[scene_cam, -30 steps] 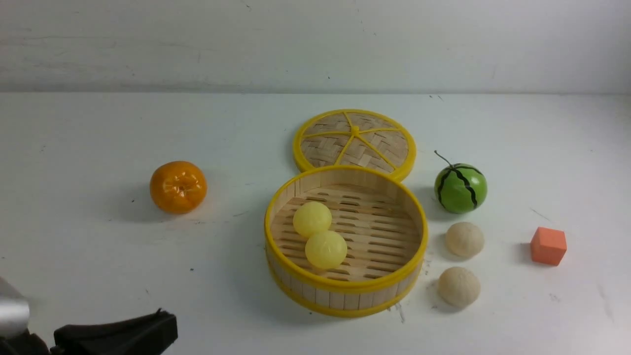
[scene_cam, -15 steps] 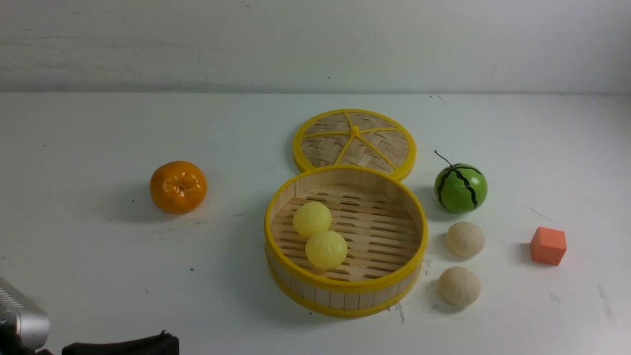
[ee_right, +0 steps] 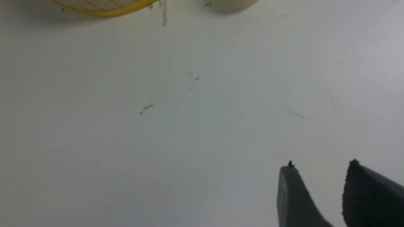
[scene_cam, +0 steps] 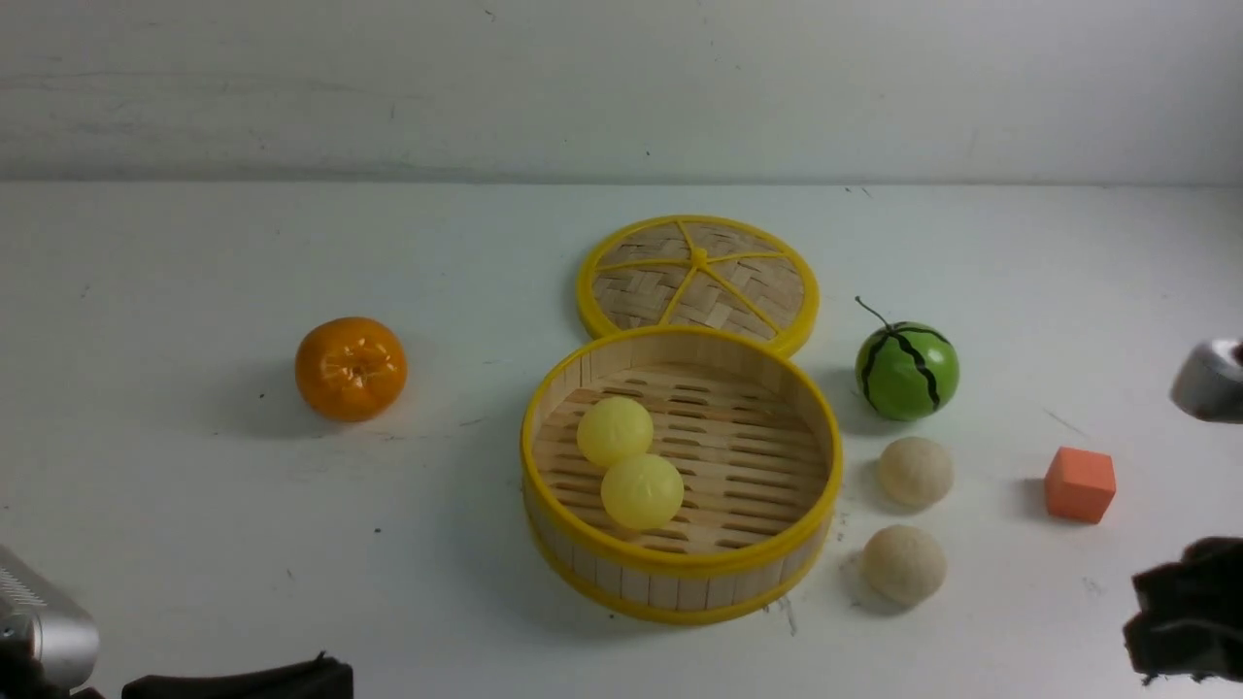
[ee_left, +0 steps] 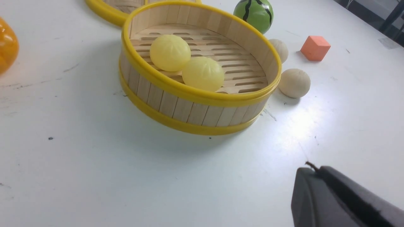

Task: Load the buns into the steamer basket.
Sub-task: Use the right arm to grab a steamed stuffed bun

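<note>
The steamer basket (scene_cam: 680, 573) sits mid-table with two pale yellow buns (scene_cam: 615, 431) (scene_cam: 642, 491) touching each other on its slatted floor. Two off-white buns (scene_cam: 916, 471) (scene_cam: 904, 564) lie on the table just right of the basket. My left gripper (ee_left: 311, 171) is shut and empty at the near left, well short of the basket (ee_left: 202, 94). My right gripper (ee_right: 322, 167) stands open over bare table at the near right; its dark fingers (scene_cam: 1185, 607) show at the front view's right edge, to the right of the off-white buns.
The woven lid (scene_cam: 698, 277) lies flat behind the basket. An orange (scene_cam: 351, 368) sits at the left, a green watermelon ball (scene_cam: 907, 370) right of the basket, an orange-red cube (scene_cam: 1080, 483) further right.
My right arm has come into the front view at the right edge. The left gripper has sunk lower at the bottom left corner. The buns and basket have stayed put.
</note>
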